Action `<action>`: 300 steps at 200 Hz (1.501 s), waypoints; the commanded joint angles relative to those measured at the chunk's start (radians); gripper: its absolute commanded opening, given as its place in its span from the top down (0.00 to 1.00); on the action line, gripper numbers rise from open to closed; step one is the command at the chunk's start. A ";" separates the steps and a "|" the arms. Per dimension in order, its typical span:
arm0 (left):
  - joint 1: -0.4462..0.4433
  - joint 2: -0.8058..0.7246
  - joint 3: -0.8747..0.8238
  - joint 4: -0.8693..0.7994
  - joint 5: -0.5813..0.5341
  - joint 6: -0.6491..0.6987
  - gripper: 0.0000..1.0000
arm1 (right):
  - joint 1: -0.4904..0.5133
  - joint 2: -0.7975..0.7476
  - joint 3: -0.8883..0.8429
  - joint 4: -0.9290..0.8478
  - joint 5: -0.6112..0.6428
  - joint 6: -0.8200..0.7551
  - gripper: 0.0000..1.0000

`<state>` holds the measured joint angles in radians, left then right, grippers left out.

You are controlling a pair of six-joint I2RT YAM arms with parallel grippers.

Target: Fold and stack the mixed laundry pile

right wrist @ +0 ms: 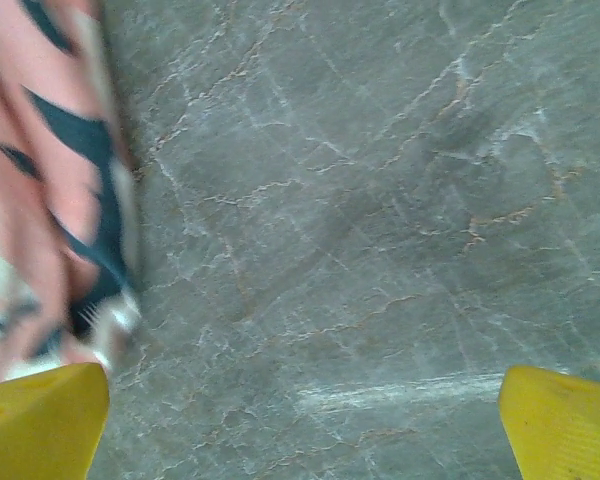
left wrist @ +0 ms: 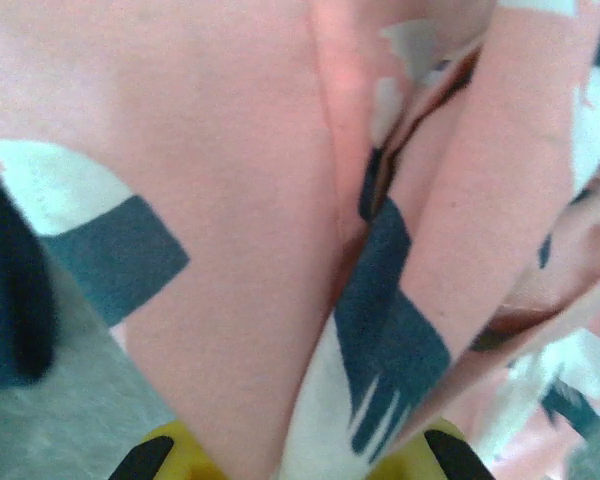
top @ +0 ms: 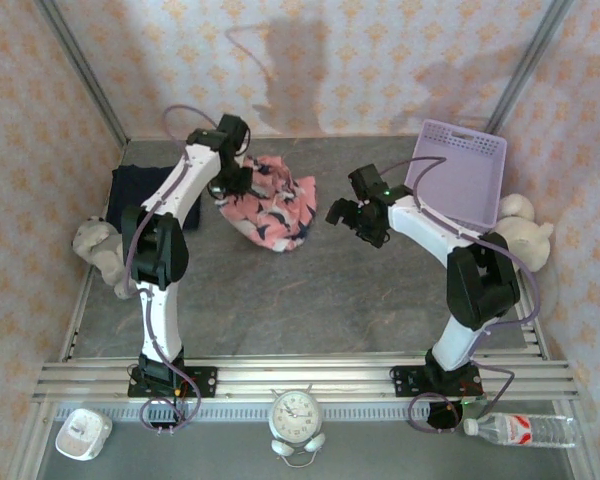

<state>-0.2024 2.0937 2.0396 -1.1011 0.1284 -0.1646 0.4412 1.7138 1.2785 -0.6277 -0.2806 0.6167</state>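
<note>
L gripper (left wrist: 300, 462) pinches a fold of the salmon-pink bird-print cloth garment (top: 275, 205), prob. to lift & spread it; R gripper (right wrist: 302, 425) hovers just right of it, jaws wide, empty.

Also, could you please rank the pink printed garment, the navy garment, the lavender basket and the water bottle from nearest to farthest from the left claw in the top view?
1. Pink printed garment: pinched in the left claw, back centre.
2. Navy garment: just to the claw's left.
3. Lavender basket: back right.
4. Water bottle: near right corner.
</note>
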 commanded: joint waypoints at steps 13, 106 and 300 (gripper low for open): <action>0.034 0.097 0.247 -0.192 -0.135 0.120 1.00 | -0.002 0.022 0.032 -0.057 0.074 0.001 0.00; 0.178 0.060 0.373 -0.263 -0.062 0.233 1.00 | -0.003 0.160 0.161 -0.114 0.065 -0.004 0.01; 0.548 0.065 0.375 -0.237 -0.275 0.068 0.00 | -0.028 0.234 0.287 -0.183 0.113 -0.074 0.00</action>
<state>0.3683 2.2143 2.3985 -1.3399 -0.1337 -0.0547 0.4381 1.9869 1.5551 -0.7723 -0.2401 0.5793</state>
